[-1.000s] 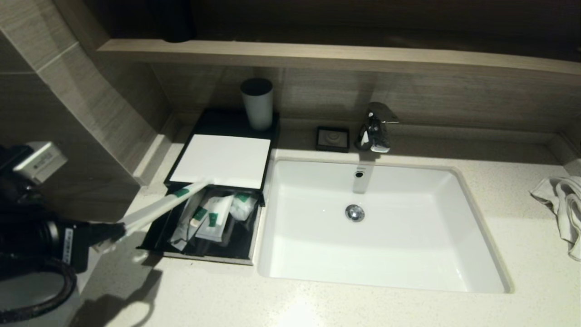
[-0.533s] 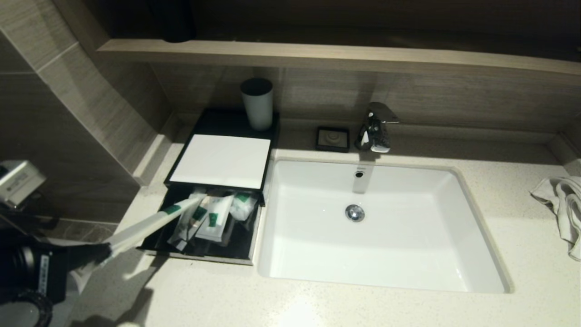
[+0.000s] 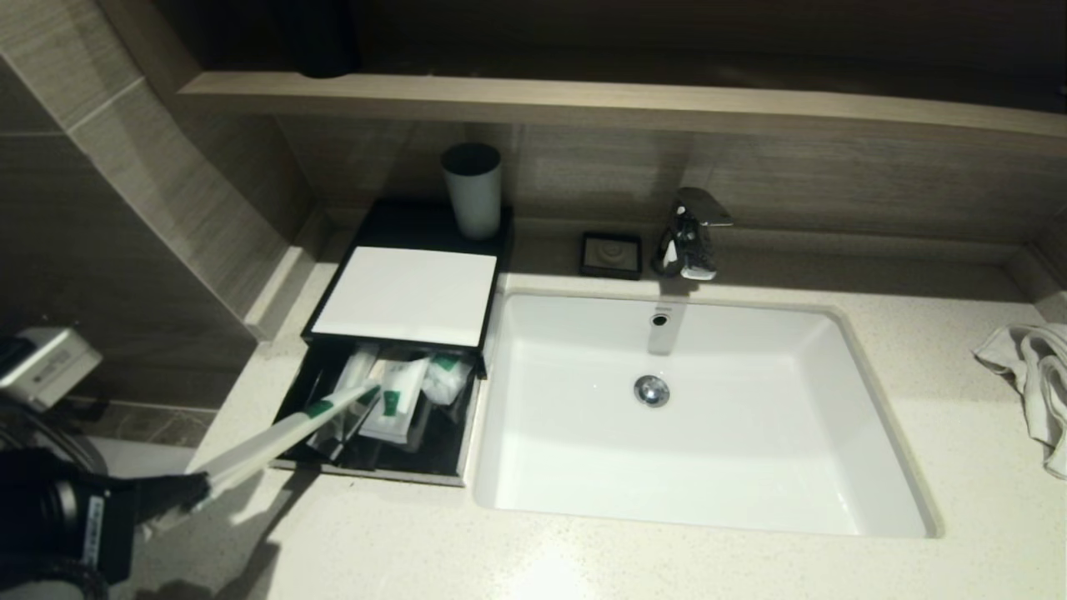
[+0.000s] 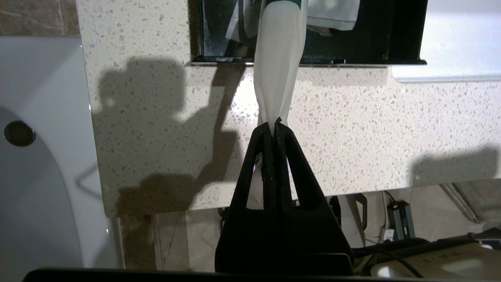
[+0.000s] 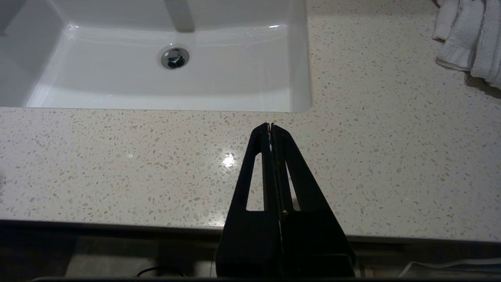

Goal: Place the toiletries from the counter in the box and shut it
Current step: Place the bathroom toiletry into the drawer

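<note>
A black box [image 3: 288,437] with a white top stands on the counter left of the sink, its front drawer open, with several white-and-green toiletry packets [image 3: 400,400] inside. My left gripper [image 3: 196,490] [image 4: 273,123] is shut on one end of a long white packet with a green band [image 3: 275,437] [image 4: 276,78]. It holds it slanted above the counter, with the far end over the open box. My right gripper [image 5: 270,126] is shut and empty, over the counter's front edge, out of the head view.
A white sink [image 3: 867,375] fills the middle of the counter, with a chrome tap [image 3: 688,233] and a small black soap dish [image 3: 611,254] behind it. A cup [image 3: 473,190] stands on the box's rear. A crumpled towel [image 3: 1034,383] lies at the right.
My left gripper has pulled back toward the counter's front and lowered. The packet's far end has slid from the white top's edge down over the open part of the box.
</note>
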Controlling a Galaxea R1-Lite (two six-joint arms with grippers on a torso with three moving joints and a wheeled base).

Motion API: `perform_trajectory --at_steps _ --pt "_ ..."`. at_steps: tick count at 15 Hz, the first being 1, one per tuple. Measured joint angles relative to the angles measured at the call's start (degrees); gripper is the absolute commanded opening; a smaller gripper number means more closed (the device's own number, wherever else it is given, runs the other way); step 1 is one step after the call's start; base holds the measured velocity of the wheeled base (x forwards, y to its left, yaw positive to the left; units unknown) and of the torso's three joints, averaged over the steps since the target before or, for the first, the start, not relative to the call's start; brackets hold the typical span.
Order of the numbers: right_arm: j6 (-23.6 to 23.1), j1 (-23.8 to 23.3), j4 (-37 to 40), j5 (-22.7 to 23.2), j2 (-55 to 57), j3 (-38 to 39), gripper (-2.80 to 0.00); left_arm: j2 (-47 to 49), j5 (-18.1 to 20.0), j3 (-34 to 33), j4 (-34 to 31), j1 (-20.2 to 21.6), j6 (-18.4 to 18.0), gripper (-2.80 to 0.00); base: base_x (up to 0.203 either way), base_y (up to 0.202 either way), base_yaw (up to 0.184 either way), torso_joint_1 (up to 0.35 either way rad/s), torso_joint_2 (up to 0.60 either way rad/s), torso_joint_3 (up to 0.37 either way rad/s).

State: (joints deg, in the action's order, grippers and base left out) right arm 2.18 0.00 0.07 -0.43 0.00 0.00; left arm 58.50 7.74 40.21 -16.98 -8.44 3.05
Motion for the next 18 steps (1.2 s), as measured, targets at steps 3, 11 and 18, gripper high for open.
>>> perform_trajectory --at_steps 3,11,18 --pt "0.01 0.00 -0.02 -0.01 0.00 0.00 -2.80 3.03 -0.35 0.42 3.95 0.00 0.83 -2.80 0.000 0.000 0.000 0.000 0.00 0.000" --pt "0.01 0.00 0.02 -0.01 0.00 0.00 -2.80 10.97 0.04 0.79 11.74 -0.10 2.11 -2.80 0.000 0.000 0.000 0.000 0.00 0.000" --pt "0.00 0.00 0.00 0.01 0.00 0.00 -2.80 17.12 -0.14 2.83 15.88 -2.53 2.29 -2.80 0.000 0.000 0.000 0.000 0.00 0.000"
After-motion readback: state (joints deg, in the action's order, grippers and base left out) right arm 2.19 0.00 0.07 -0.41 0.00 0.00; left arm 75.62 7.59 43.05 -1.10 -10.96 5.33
